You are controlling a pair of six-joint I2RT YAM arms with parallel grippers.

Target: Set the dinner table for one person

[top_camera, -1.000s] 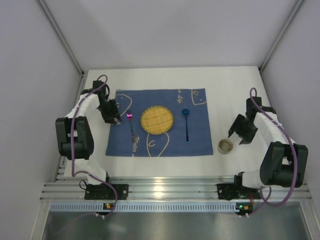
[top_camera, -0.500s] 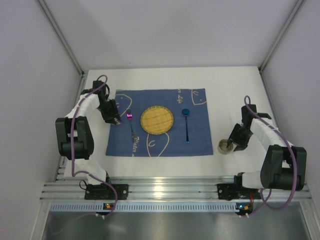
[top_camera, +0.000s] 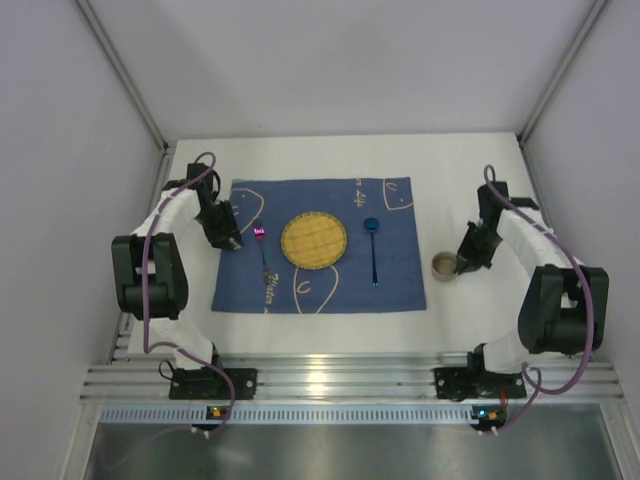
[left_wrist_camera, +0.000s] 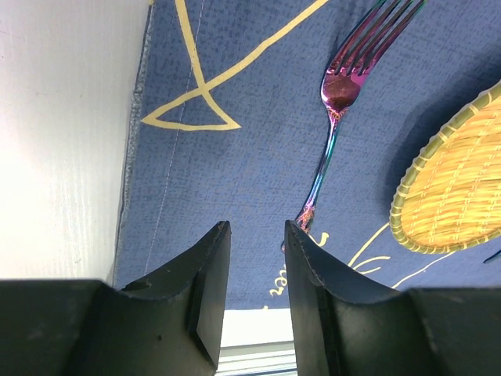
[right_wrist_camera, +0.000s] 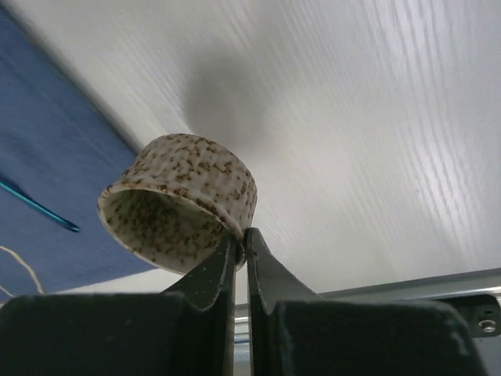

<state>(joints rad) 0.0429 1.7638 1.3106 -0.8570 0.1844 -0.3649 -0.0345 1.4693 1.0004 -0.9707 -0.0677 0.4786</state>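
On the white dinner table lies a blue mat carrying a woven yellow plate, a purple fork to its left and a blue spoon to its right. My right gripper is shut on the rim of a speckled cup, which hangs tilted just off the mat's right edge. One finger is inside the cup and one outside. My left gripper stands open above the mat's left part, beside the fork's handle, with nothing between its fingers.
Grey walls enclose the table on three sides. An aluminium rail with both arm bases runs along the near edge. Bare white tabletop lies right of the mat and behind it.
My right gripper came down onto the cup, shut on its rim and carried it a little farther from the near edge, toward the mat. The left arm has stayed put.
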